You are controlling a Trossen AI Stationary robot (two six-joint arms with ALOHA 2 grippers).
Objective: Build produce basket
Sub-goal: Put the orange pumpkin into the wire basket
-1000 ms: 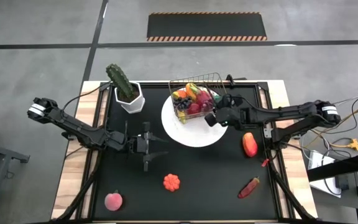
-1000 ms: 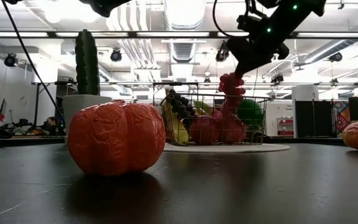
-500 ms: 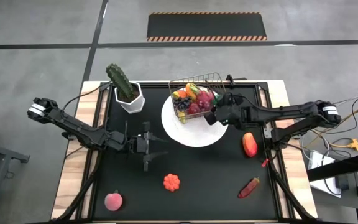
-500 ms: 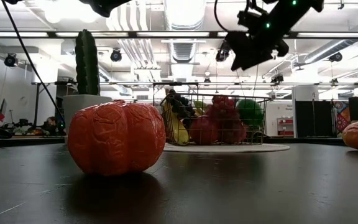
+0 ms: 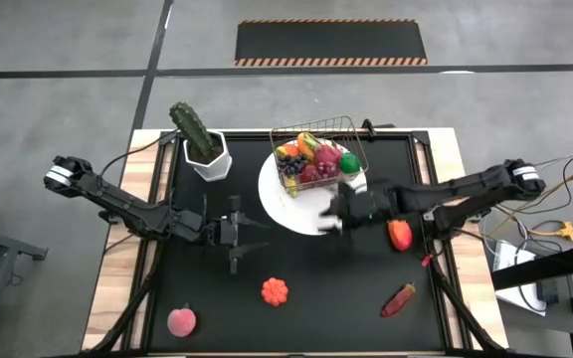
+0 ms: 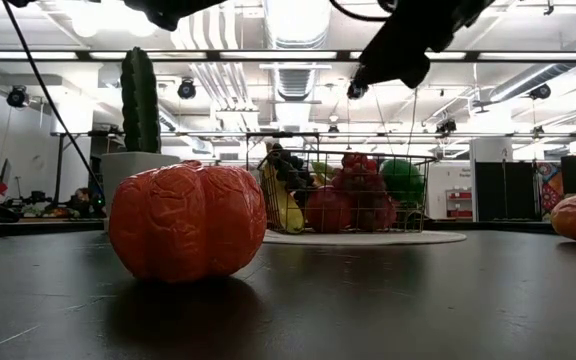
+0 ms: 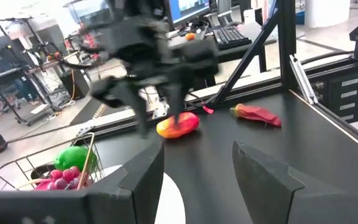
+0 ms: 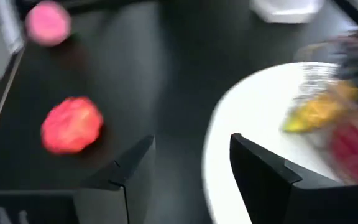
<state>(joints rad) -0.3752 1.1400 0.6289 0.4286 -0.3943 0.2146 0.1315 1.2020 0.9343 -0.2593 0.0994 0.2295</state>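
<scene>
The wire basket stands on a white plate at the table's far middle. It holds produce: a yellow banana, red grapes, a green piece and others. My right gripper hangs open and blurred over the plate's near right part, just near of the basket, holding nothing. My left gripper waits open left of the plate, pointing level toward the right. Loose produce lies on the black mat: an orange pumpkin, a pink peach, a red-orange mango and a red chili.
A green cactus in a white pot stands at the far left, beside the plate. In the low view the pumpkin fills the near left. Bare mat lies between the plate and the near pieces.
My right gripper held the red grapes above the basket, then opened and let them drop in among the other pieces. It has since swung from over the basket toward the table's near edge and a little left, turning as it went.
</scene>
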